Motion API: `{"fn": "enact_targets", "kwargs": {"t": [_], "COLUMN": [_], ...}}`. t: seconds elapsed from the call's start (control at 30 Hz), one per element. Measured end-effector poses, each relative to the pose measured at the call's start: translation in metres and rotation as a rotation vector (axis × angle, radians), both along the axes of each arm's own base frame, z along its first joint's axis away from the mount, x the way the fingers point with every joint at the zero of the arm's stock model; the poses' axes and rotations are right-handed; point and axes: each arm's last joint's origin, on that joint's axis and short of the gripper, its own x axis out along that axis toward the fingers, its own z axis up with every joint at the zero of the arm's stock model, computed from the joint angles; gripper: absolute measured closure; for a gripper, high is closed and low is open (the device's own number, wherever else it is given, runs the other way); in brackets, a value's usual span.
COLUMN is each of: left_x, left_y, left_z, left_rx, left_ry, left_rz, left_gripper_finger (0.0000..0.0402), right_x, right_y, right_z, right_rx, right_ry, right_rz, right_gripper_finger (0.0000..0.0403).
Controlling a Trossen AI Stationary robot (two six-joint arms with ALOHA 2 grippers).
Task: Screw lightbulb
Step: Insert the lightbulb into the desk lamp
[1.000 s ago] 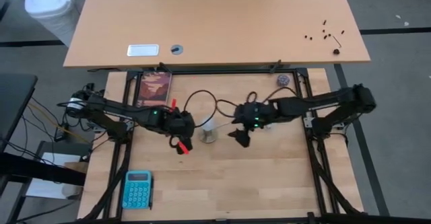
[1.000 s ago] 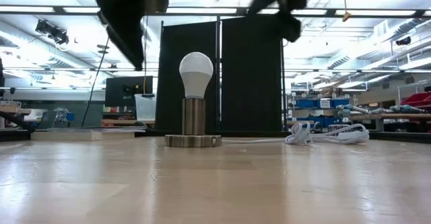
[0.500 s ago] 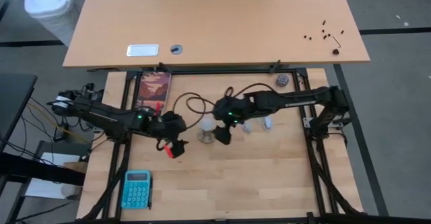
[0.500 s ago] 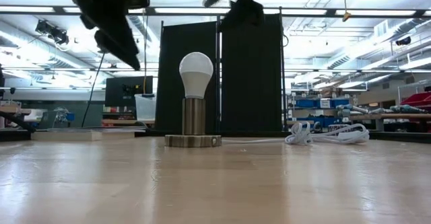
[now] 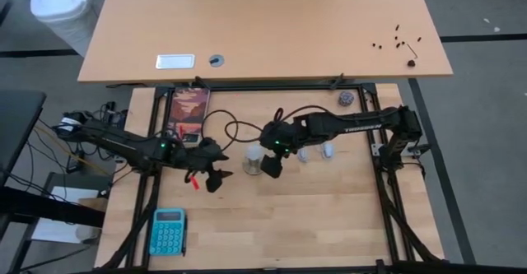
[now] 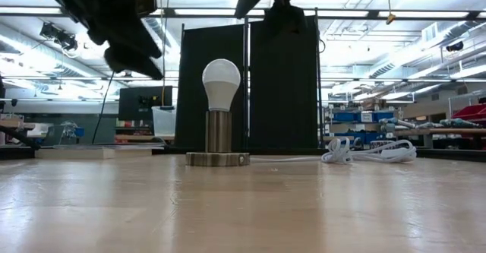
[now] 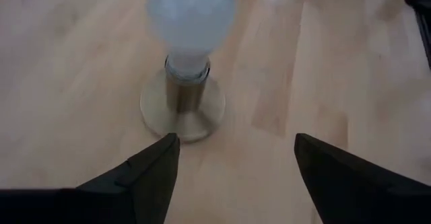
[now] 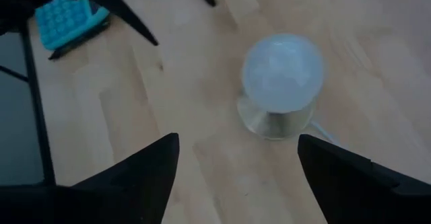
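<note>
Low view: smooth pear-shaped lightbulb (image 6: pixel 221 83) upright

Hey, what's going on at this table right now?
A two-armed robot is working on a lightbulb that stands upright in a metal socket mid-table. Neither arm is touching it. The right pincer hangs open just beside and above the bulb, looking down on it. The left pincer is also open, a little farther off on the other side, with nothing in it. A teal calculator lies near the table's front left corner.
</note>
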Motion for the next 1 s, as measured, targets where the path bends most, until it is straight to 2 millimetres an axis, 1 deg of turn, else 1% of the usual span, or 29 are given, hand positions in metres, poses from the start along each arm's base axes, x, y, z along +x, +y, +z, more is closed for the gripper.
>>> {"fn": "enact_targets", "kwargs": {"t": [0.07,0.13,0.2,0.27,0.43,0.53,0.63,0.7,0.73,0.87,0.93,1.0], "left_x": [0.004,0.005,0.011,0.012,0.026,0.033,0.041,0.043,0.046,0.054,0.053,0.058], "left_y": [0.000,0.000,0.001,0.005,0.011,0.013,0.013,0.014,0.015,0.016,0.017,0.017], "left_z": [-0.001,-0.002,-0.003,-0.012,-0.020,-0.033,-0.044,-0.058,-0.062,-0.074,-0.086,-0.089], "left_rx": [0.058,0.077,0.088,0.108,0.077,0.086,0.071,0.077,0.076,0.077,0.084,0.080], "left_ry": [-0.008,-0.007,-0.024,0.030,0.012,0.038,0.027,0.065,0.056,0.031,0.080,0.057], "left_rz": [-0.021,-0.012,0.016,0.036,0.085,0.066,0.030,0.031,0.035,0.046,0.044,0.045], "left_gripper_finger": [0.0106,0.0106,0.0106,0.0106,0.0106,0.0106,0.0105,0.0105,0.0105,0.0106,0.0106,0.0106], "right_x": [-0.001,0.000,-0.001,-0.001,-0.003,-0.004,-0.004,-0.006,-0.006,-0.008,-0.009,-0.009], "right_y": [0.000,-0.008,-0.018,-0.027,-0.038,-0.047,-0.055,-0.059,-0.060,-0.063,-0.063,-0.063], "right_z": [-0.002,-0.002,-0.003,-0.004,-0.004,-0.004,-0.005,-0.005,-0.006,-0.007,-0.007,-0.007], "right_rx": [0.011,0.065,0.096,0.079,0.064,0.027,0.013,0.013,0.010,0.001,-0.004,-0.006], "right_ry": [0.016,0.013,0.030,0.037,0.041,0.042,0.042,0.049,0.055,0.062,0.071,0.073], "right_rz": [0.003,-0.007,-0.017,-0.003,0.081,0.121,0.127,0.133,0.142,0.184,0.202,0.207], "right_gripper_finger": [0.0092,0.0093,0.0093,0.0093,0.0091,0.0088,0.0087,0.0087,0.0087,0.0087,0.0087,0.0087]}}
